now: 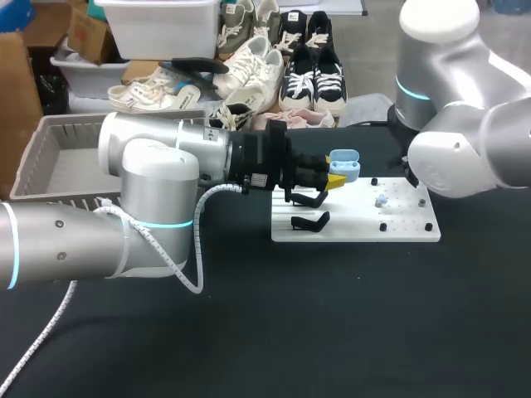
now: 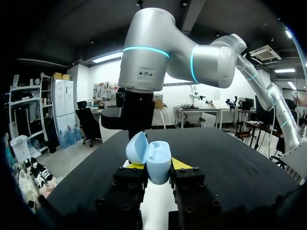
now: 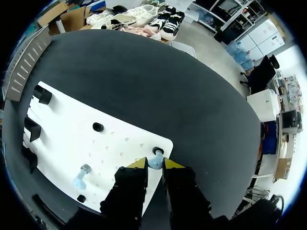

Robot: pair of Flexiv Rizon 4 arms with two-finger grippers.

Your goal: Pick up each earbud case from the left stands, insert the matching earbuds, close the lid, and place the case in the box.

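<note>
- Left gripper has the case clamped from both sides, low on its body. It is held up over the stand end of the board, with the lid flipped open and leaning aside.
- Right gripper is narrow, its yellow tips pinching a blue earbud right at its black peg, near the board's corner.
- First worry: that earbud is small and rounded. Pinched off-centre, it could squirt out on the lift and drop onto the dark table.
- Second: if it catches on the peg, a straight pull could drag the board and shake the second earbud, which sits well apart.
- Third: the insertion. An earbud that arrives twisted, or over the wrong pocket, won't seat, and then the lid won't close.
- Fourth: both arms will have to meet over the board, and the wrists are bulky, so a clash looks possible.
- The box sits off to the left, beyond the stands, close behind the left arm.
- Hidden: from the head view, the right gripper is tucked behind the right arm.
- I can't tell whether the earbud has left its peg.
- The case's pockets are hard to make out, and the left arm cuts off part of the box.
</note>
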